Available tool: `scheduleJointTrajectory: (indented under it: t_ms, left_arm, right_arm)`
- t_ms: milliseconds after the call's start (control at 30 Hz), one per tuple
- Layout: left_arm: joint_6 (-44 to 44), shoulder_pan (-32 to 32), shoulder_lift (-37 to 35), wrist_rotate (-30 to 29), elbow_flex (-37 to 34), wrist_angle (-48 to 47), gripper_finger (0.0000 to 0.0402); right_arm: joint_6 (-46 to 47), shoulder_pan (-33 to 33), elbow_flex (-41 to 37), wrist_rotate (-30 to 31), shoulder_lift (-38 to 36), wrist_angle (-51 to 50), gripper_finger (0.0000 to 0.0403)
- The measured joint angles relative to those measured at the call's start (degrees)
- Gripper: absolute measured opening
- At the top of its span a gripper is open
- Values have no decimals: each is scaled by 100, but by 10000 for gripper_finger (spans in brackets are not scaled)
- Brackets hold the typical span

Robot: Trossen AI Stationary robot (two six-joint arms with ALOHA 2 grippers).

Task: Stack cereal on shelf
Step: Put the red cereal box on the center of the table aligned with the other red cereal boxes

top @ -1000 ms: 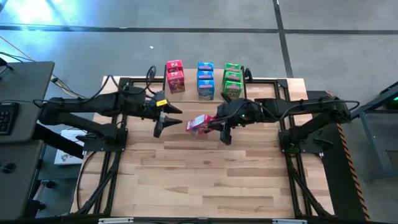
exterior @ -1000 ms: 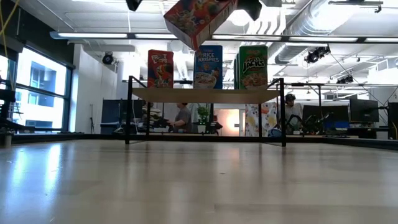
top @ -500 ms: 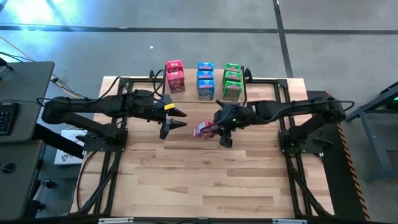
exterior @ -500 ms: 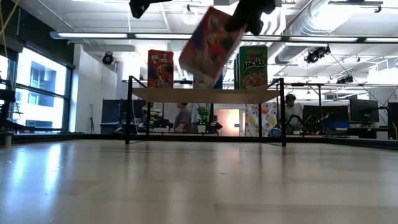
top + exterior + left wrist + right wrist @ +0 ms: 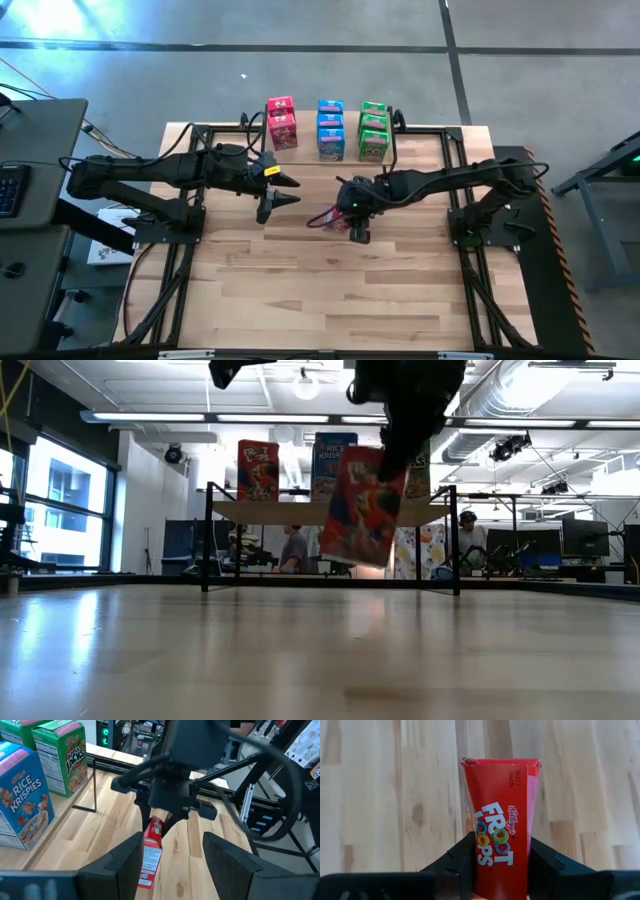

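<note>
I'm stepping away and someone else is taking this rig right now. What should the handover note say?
Right gripper: shut on a red Froot Loops box, held above mid-table, not touching it.
Left gripper: open, empty, hovering left of the box.
Shelf at the table's far edge: red boxes on the left, blue in the middle, green on the right.
Left: place the held red box with the red ones.

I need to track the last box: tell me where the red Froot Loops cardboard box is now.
The red Froot Loops box hangs upright, clamped in the right gripper, above the wooden tabletop, in front of the small shelf.
</note>
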Motion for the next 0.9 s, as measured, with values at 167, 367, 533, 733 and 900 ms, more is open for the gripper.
scheduleJointTrajectory:
  t_ms: [167,367,533,733,900]
  left_arm:
    - [0,-2,0,0,0,0,196]
    - [1,-2,0,0,0,2,196]
    - [4,-2,0,0,0,2,196]
    - [4,-2,0,1,0,4,196]
    - [4,-2,0,2,0,4,196]
  right_arm:
    - [1,0,0,0,188,-130,122]
    - [1,0,0,104,321,-194,122]
    - [-42,0,0,346,463,-305,122]
    - [-93,-26,0,348,493,-315,122]
    - [-102,-37,2,341,493,-302,122]
